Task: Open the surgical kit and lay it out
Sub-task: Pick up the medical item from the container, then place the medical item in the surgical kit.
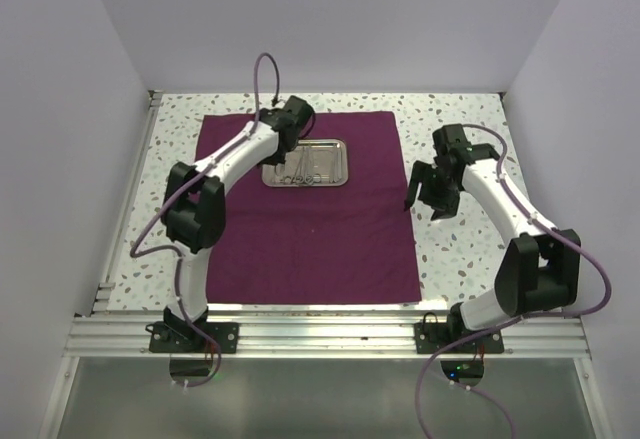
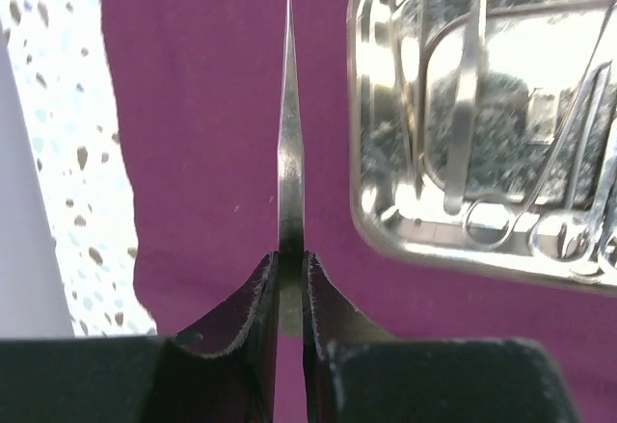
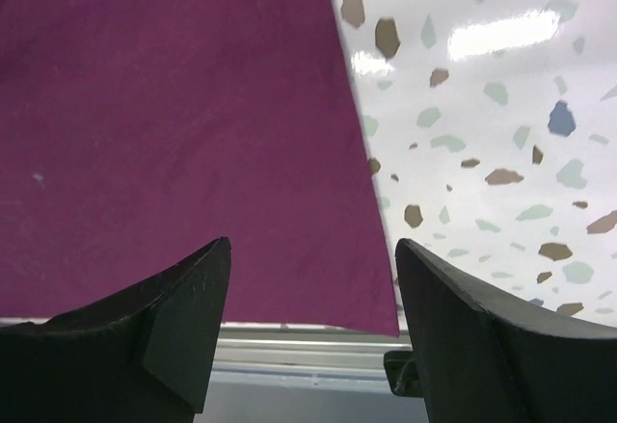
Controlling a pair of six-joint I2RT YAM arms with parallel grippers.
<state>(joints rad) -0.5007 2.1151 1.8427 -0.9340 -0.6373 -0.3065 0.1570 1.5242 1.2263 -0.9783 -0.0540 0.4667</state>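
Observation:
The maroon cloth [image 1: 300,239] of the surgical kit lies spread flat on the table. On its far part sits the shiny steel tray [image 1: 332,152] with slim instruments [image 1: 305,173] inside. My left gripper [image 1: 285,139] hovers at the tray's left end. In the left wrist view, the left gripper [image 2: 290,264] is shut on a thin steel tweezer [image 2: 289,134], seen edge-on and pointing away over the cloth [image 2: 193,153]. The tray [image 2: 386,240] lies to its right and holds ring-handled tools [image 2: 468,105]. My right gripper [image 1: 425,194] hangs open over the cloth's right edge [image 3: 174,124], holding nothing [image 3: 313,250].
The speckled tabletop [image 1: 460,259] borders the cloth on the left, right and back. White walls enclose the left, back and right. An aluminium rail [image 1: 330,334] runs along the near edge and carries both arm bases.

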